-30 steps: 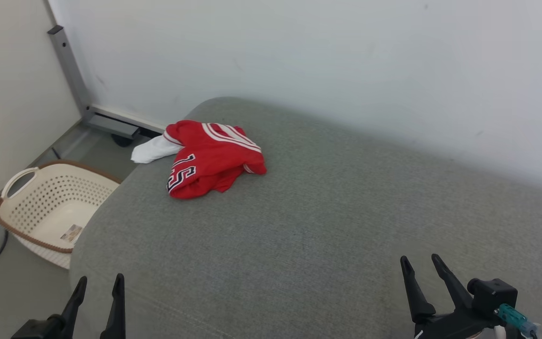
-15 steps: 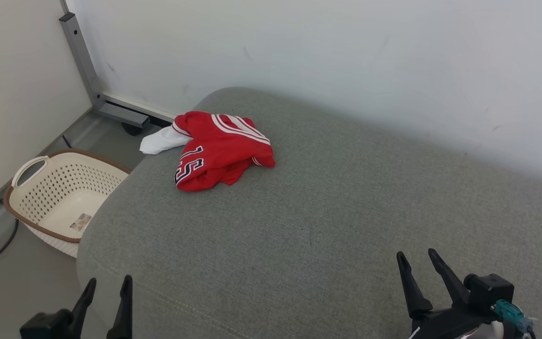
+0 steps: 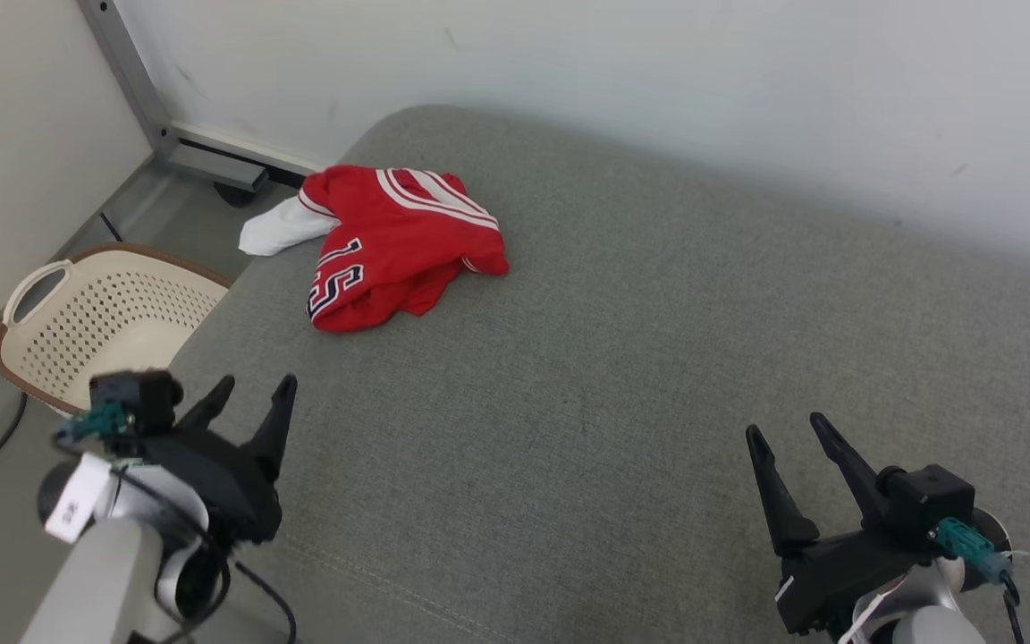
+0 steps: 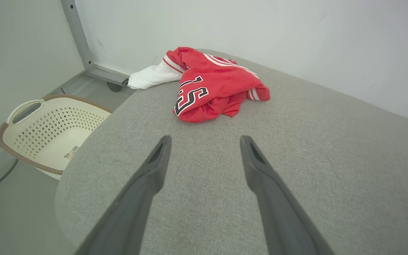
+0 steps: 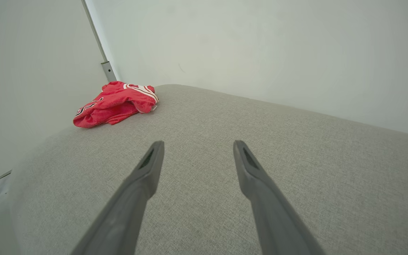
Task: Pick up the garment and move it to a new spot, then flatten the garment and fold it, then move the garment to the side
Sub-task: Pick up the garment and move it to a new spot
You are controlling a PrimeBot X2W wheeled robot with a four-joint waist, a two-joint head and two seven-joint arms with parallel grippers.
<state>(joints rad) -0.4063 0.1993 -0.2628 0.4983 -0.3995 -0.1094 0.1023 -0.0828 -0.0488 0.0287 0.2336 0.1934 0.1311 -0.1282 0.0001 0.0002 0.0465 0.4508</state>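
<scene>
Plainly the red jersey (image 3: 399,255) is light, limp cloth, likely to sag and slip rather than hold shape; it lies crumpled at the far left corner of the grey couch (image 3: 586,385), beside a white cloth (image 3: 274,234) at that corner's edge. The left pincer (image 3: 256,386) and the right pincer (image 3: 785,427) hover spread and empty over the couch's near side. A raised fold on top looks easiest to pinch.

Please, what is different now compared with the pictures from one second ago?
The left gripper has advanced over the grey cushion toward the red garment; the head camera also shifted. Nothing was grasped or released. Both it and the right gripper keep their fingers open and empty; the garment stays crumpled near the far left corner.
</scene>
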